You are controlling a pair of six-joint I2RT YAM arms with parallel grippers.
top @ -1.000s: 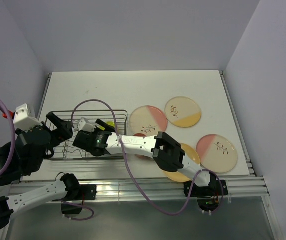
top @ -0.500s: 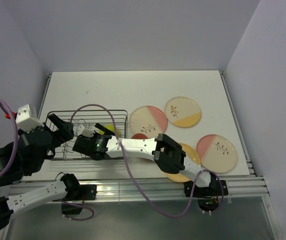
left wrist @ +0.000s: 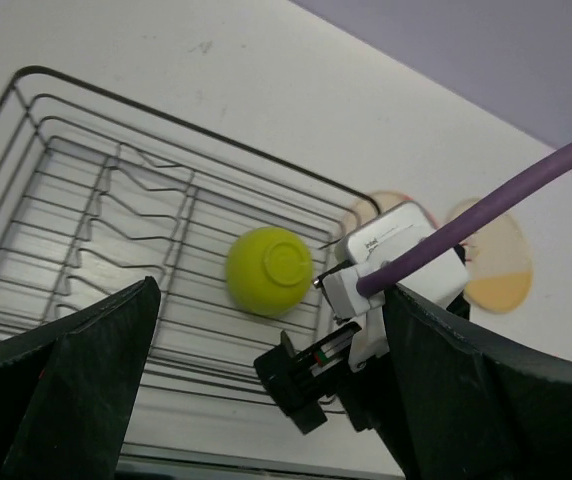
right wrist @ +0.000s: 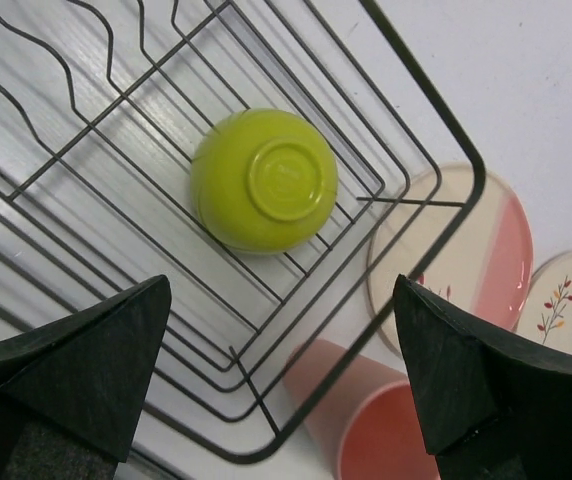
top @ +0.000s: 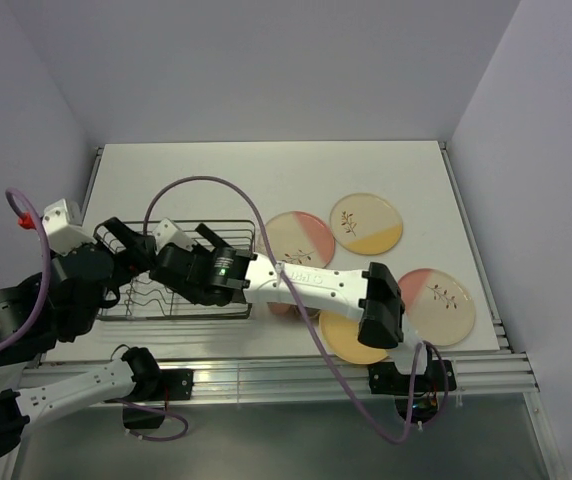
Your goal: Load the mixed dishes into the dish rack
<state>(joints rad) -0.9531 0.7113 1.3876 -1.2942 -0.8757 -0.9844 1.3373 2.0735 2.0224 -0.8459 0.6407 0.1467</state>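
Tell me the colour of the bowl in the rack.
The bowl is yellow-green, base up; the right wrist view shows it best.

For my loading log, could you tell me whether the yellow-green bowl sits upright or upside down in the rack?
Upside down: the bowl shows its foot ring upward inside the dish rack.

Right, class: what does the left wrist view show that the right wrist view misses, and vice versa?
Only the left wrist view shows the purple cable and the white box it plugs into. Only the right wrist view shows the pink cup standing upright just outside the dark wire dish rack. Both show the yellow-green bowl upside down inside that rack.
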